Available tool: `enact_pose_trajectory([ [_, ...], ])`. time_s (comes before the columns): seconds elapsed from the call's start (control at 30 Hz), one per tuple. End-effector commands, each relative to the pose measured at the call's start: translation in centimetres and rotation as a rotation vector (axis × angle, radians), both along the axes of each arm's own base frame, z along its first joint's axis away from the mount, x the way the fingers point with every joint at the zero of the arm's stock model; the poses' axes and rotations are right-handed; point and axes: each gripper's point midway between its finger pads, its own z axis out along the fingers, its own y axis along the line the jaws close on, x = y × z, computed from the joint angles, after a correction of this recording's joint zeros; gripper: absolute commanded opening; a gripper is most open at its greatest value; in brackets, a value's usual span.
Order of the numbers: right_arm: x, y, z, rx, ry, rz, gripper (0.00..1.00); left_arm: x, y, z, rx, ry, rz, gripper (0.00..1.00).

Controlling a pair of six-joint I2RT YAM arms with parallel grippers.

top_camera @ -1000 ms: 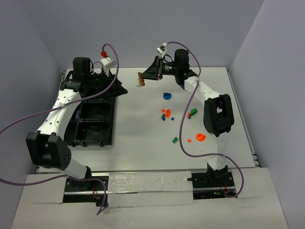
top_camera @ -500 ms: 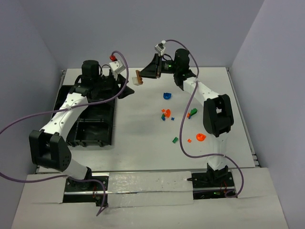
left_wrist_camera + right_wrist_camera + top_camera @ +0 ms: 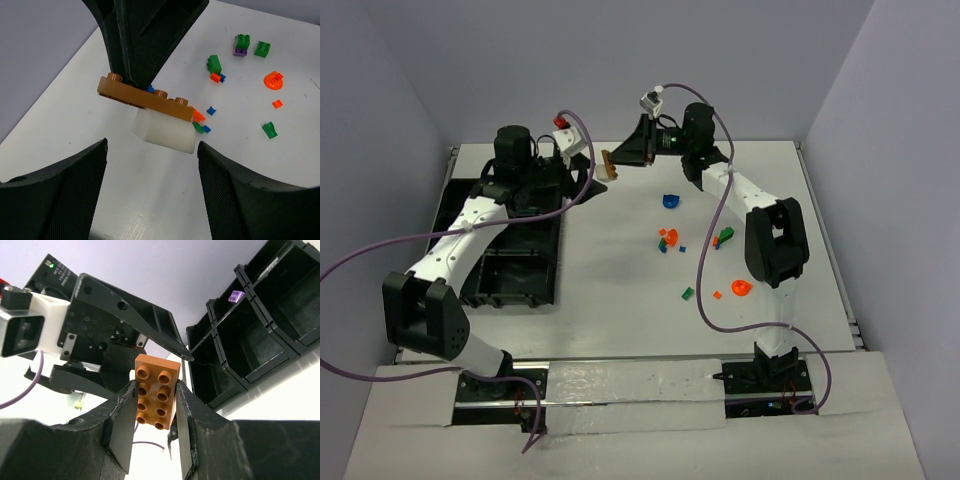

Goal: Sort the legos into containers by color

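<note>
Brown brick, white block touching beneath, pinched aloft by right gripper, facing wide-spread left gripper; loose legos strewn on table rightward, black tray left, purple piece inside.

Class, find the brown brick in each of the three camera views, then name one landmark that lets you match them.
Top external: brown brick at upper centre, between the two arms.
Left wrist: brown brick left of centre, studs up, white block beneath it.
Right wrist: brown brick at centre, studs toward the camera.
Shared landmark: the right pincer clamping it, seen in all three.
</note>
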Motion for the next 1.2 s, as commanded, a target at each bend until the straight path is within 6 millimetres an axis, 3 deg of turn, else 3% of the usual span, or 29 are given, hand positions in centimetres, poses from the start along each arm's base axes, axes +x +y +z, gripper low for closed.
enact_pose_trajectory([
  [0.0, -1.9, 0.0, 3.2, 0.018, -0.107, 0.032, 0.0, -0.8, -0.8, 4.1, -0.038, -0.141, -0.057, 0.78],
  [0.3, -2.1, 0.4, 2.8, 0.003, -0.112, 0.041, 0.0, -1.2, -1.8, 4.4, -0.02, -0.169, -0.079, 0.73],
  [0.53, -2.1, 0.6, 2.9, 0.008, -0.113, 0.052, 0.0, -0.9, -2.0, 3.7, 0.009, -0.16, -0.073, 0.41],
  [0.8, -2.1, 0.6, 2.9, 0.008, -0.107, 0.057, 0.01, -0.8, -1.9, 2.8, 0.051, -0.154, -0.069, 0.2],
  [0.9, -2.0, 0.5, 3.0, 0.006, -0.105, 0.055, 0.08, -0.8, -1.9, 2.6, 0.058, -0.153, -0.066, 0.14],
  [0.93, -2.0, 0.5, 3.0, 0.005, -0.106, 0.056, 0.19, -0.8, -1.9, 2.5, 0.06, -0.151, -0.067, 0.11],
  [0.97, -2.0, 0.5, 3.0, 0.004, -0.104, 0.058, 0.19, -0.8, -1.9, 2.5, 0.06, -0.151, -0.067, 0.09],
  [1.0, -2.0, 0.5, 3.0, 0.005, -0.103, 0.059, 0.35, -0.7, -1.9, 2.5, 0.06, -0.15, -0.064, 0.07],
  [1.07, -2.0, 0.5, 3.0, 0.004, -0.101, 0.062, 0.55, -0.6, -1.9, 2.3, 0.061, -0.148, -0.062, 0.05],
  [1.17, -2.2, 0.5, 3.1, 0.005, -0.1, 0.073, 0.67, -0.4, -2.0, 1.9, 0.065, -0.139, -0.06, 0.04],
])
